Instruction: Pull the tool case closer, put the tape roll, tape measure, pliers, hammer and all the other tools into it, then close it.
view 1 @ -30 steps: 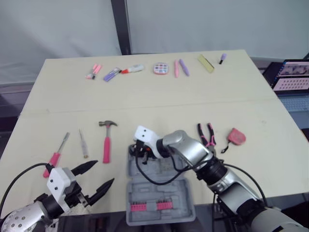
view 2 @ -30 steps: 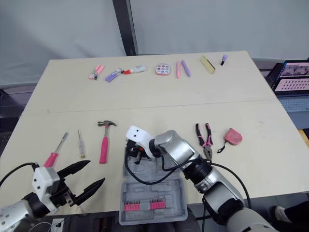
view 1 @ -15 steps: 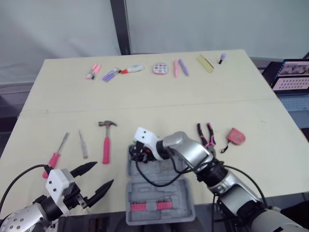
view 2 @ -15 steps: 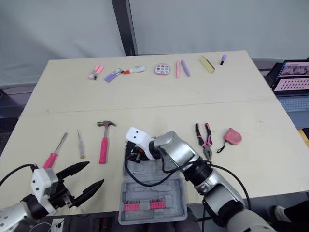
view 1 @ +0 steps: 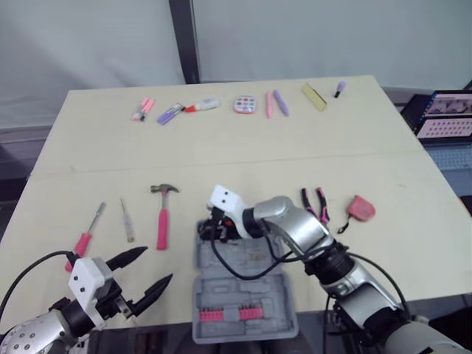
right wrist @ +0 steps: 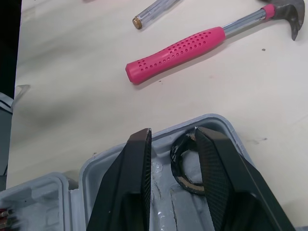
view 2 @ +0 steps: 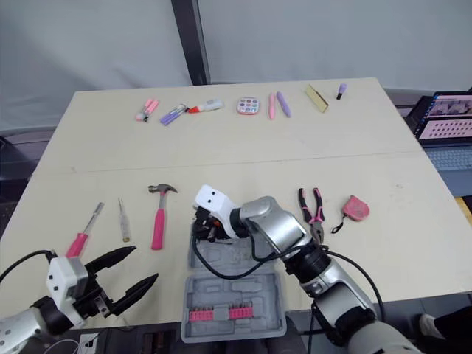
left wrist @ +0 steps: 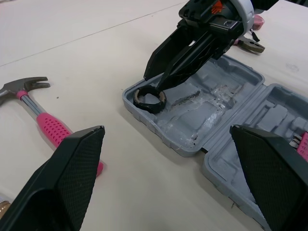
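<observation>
the open grey plastic tool case [view 1: 251, 289] holds the black ring-shaped tape roll [left wrist: 148, 106], which lies flat in the case's far left corner pocket. the right gripper [left wrist: 162, 83] hangs over that corner. its 2 black fingers are slightly apart and seem to straddle the roll's wall without pinching it. the step looks like releasing the roll. it would go best with the fingers parted and a straight lift, so no tip hooks the ring and drags it out. the left gripper [view 1: 157, 264] hovers left of the case, spread wide. the pink-handled steel hammer [view 1: 161, 221] lies just left of the case, with the black-and-pink pliers [view 1: 316, 203] and pink tape measure [view 1: 361, 209] to its right.
</observation>
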